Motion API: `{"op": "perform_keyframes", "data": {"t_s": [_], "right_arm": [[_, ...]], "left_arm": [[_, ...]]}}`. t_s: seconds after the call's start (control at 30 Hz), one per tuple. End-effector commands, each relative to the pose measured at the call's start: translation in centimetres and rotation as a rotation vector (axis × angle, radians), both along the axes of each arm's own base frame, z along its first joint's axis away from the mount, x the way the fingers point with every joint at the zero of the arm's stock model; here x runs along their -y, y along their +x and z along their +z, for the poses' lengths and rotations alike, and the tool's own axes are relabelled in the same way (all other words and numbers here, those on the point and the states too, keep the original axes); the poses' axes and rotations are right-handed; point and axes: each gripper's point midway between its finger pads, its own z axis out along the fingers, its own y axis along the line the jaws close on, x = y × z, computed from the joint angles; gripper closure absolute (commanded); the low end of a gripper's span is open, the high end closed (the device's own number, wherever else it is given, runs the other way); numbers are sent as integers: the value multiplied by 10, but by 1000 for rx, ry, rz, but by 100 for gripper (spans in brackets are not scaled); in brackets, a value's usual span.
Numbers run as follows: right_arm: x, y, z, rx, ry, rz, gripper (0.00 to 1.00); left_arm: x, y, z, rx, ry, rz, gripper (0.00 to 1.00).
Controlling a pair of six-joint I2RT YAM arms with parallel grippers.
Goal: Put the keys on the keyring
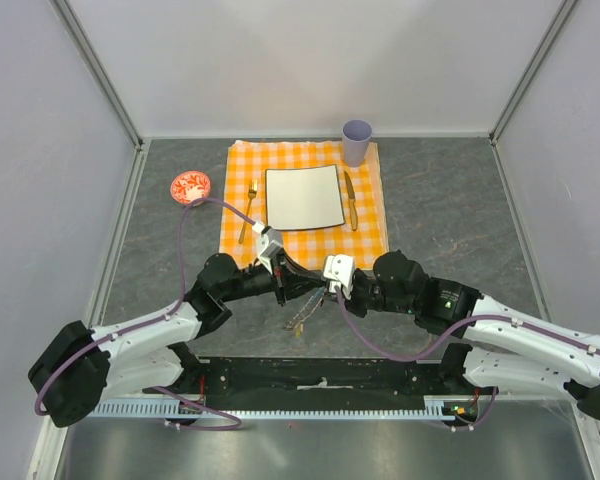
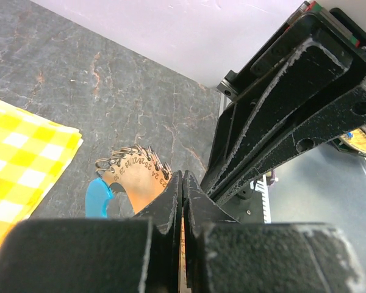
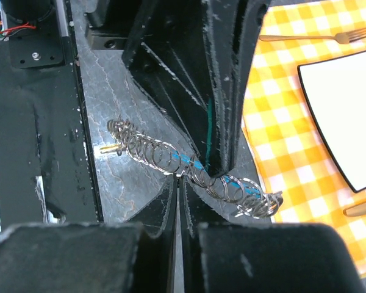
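I hold the keyring (image 3: 171,155) just off the checked cloth's (image 1: 310,245) near edge.
My left end effector (image 2: 183,183) pinches it steady, likely for threading; my right end effector (image 3: 178,183), fingers pressed together, meets its coils.

Table: dark grey, stone-veined top (image 1: 450,200) with pale walls on three sides.
Cloth: an orange-and-white checked cloth (image 1: 365,235) lies flat at the far middle, its edges square to the table.
Bowl: a small red-and-white round bowl (image 1: 190,186) sits on bare table just left of the cloth, apart from it.
Cup: a lilac cup (image 1: 357,141) stands upright at the cloth's far right corner; on cloth or table, unclear.
Near edge: a black mounting plate (image 1: 320,375).
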Motion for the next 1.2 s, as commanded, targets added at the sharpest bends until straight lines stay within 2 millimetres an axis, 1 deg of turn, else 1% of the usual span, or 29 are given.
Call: {"op": "perform_keyframes", "data": {"t_s": [0.0,0.03,0.07,0.1,0.2,0.23,0.27,0.3,0.37,0.43,0.5,0.53,0.57,0.6,0.67,0.7,0.73,0.9,0.97,1.17], "right_arm": [[-1,10,13,-46,98,-137,83],[3,10,15,-51,111,-157,78],[5,12,16,-59,120,-178,74],[7,13,18,-82,138,-208,66],[14,17,24,-98,175,-253,61],[15,15,28,-125,202,-255,60],[19,22,31,-128,216,-274,60],[22,24,33,-134,226,-280,59],[28,33,35,-163,248,-276,60],[29,36,37,-203,266,-243,60],[26,34,44,-240,310,-164,62],[25,34,39,-260,311,-147,63],[22,33,44,-272,344,-104,65],[22,33,37,-289,346,-93,67],[21,39,46,-311,407,-72,69],[19,26,46,-347,421,6,69],[17,26,56,-324,458,41,69],[16,21,52,-342,462,72,71],[15,19,56,-328,480,91,73],[12,23,45,-348,480,81,75]], "left_arm": [[-4,0,44,114,-168,36,98],[-6,0,45,125,-179,44,98],[-7,0,39,124,-173,49,98],[-8,0,37,132,-173,53,98],[-12,-2,34,150,-187,64,98],[-12,-2,33,156,-194,64,98],[-13,-3,32,167,-201,63,98],[-13,-4,32,178,-200,59,98],[-13,-7,30,202,-202,42,98],[-14,-7,28,209,-202,45,98],[-15,-7,29,225,-211,49,98],[-16,-8,30,235,-218,49,98],[-16,-7,29,238,-220,55,98],[-18,-6,31,244,-230,69,98],[-19,-2,29,237,-230,90,98],[-20,0,30,235,-233,103,98],[-20,1,30,237,-236,113,98],[-20,9,30,222,-240,149,98],[-19,12,30,216,-239,154,98],[-15,12,36,213,-262,142,98]]}}
